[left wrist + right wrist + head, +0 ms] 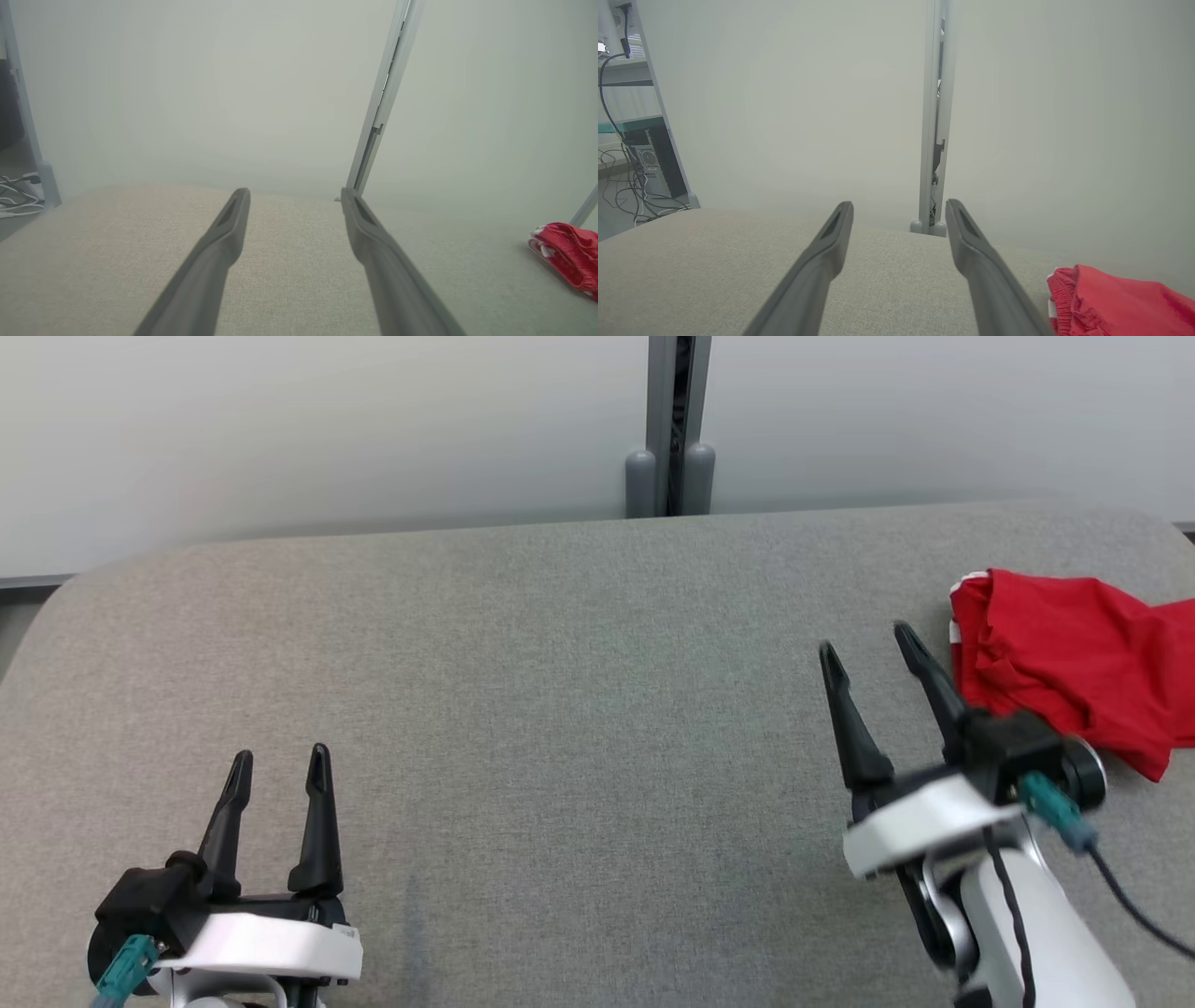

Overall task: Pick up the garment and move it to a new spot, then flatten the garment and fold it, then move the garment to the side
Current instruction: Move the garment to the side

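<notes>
Nearest in, low on the left, the left end effector (281,752) hovers over the grey fabric-topped desk (560,663), its 2 dark fingers spread apart and pointing away, nothing between them. Over on the right and a little farther out, the right end effector (865,638) sits higher and leans left, forearm rising from the near right corner. Its fingers are wide apart too, empty, tips just beside the cloth but not touching it.

Just past that comes the red garment (1055,653), bunched in a loose heap at the far right of the desk and running off the head view's right edge. It looks light, limp and thin: no stiffness to count on, likely to sag and drag when lifted. My read is that the far-left edge, where a strip of white trim shows, offers the cleanest pinch. A grab into the middle would probably catch several layers.

Farthest back, a grey post (674,429) stands against the pale wall.
</notes>
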{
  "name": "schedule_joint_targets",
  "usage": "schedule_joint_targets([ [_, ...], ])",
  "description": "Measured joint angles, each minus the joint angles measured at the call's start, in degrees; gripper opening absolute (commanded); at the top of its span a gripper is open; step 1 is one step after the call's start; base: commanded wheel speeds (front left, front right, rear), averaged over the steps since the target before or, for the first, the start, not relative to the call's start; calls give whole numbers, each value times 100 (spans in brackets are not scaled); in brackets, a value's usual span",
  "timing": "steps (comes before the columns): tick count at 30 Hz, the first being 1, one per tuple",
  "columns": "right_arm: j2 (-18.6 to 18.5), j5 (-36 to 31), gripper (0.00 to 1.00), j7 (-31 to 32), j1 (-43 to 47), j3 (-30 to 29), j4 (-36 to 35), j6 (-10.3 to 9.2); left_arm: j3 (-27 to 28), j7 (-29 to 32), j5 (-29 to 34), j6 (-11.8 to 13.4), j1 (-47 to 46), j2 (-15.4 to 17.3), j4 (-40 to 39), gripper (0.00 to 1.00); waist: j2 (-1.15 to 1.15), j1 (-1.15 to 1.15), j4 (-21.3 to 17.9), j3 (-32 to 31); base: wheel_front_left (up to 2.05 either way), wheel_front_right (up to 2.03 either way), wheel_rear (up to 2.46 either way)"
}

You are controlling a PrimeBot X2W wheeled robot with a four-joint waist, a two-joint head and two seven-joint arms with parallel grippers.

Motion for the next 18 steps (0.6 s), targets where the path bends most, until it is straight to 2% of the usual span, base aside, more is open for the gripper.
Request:
schedule_joint_targets([
  [8, -3, -66, 100, 1, 1336, -297, -634, 0, -30, -1, 149, -23, 457, -15, -288, 100, 0, 0, 126, -373, 0, 0, 0],
  [18, 2, 38, 100, 1, 2108, -403, -1189, 0, -191, 0, 231, 42, 949, -21, -258, 100, 0, 0, 141, -653, 0, 0, 0],
])
